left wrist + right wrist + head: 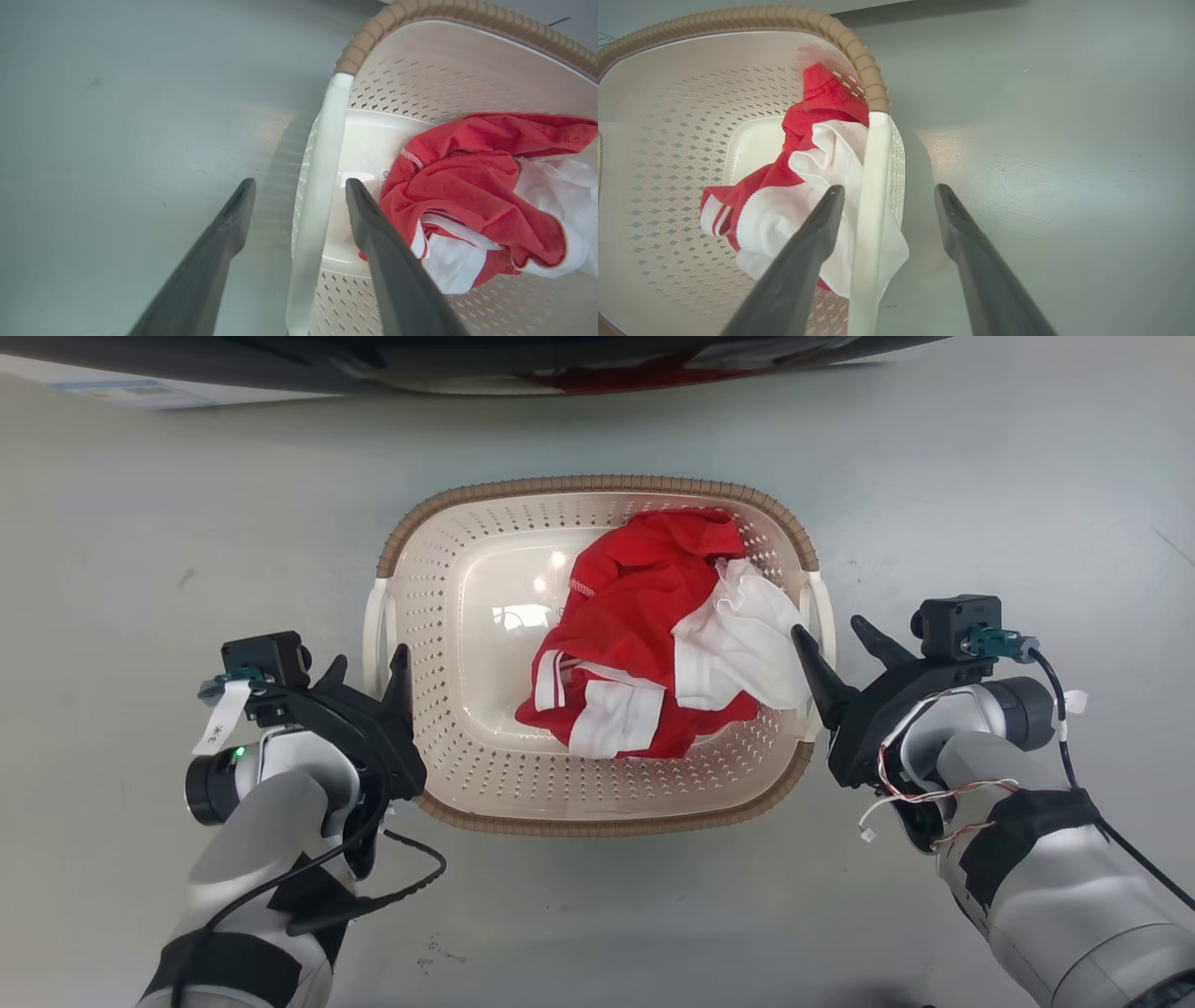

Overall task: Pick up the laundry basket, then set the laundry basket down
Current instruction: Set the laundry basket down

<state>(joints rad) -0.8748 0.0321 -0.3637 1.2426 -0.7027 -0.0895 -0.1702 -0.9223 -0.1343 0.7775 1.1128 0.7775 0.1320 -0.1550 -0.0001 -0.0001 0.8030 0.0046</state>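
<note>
The laundry basket (597, 483), carrying red and white clothes (644, 635), sits on the grey floor (187, 476) as the left gripper (369, 658) and right gripper (825, 627), fingers spread wide, straddle its white side handles (375, 625) unclosed, so lift and set-down both appear undone.

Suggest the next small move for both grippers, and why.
Probably close both: the left gripper and right gripper stand open, each straddling a white side loop handle of the cream-white perforated plastic laundry basket, one finger inside, one outside, gripping nothing yet.
</note>
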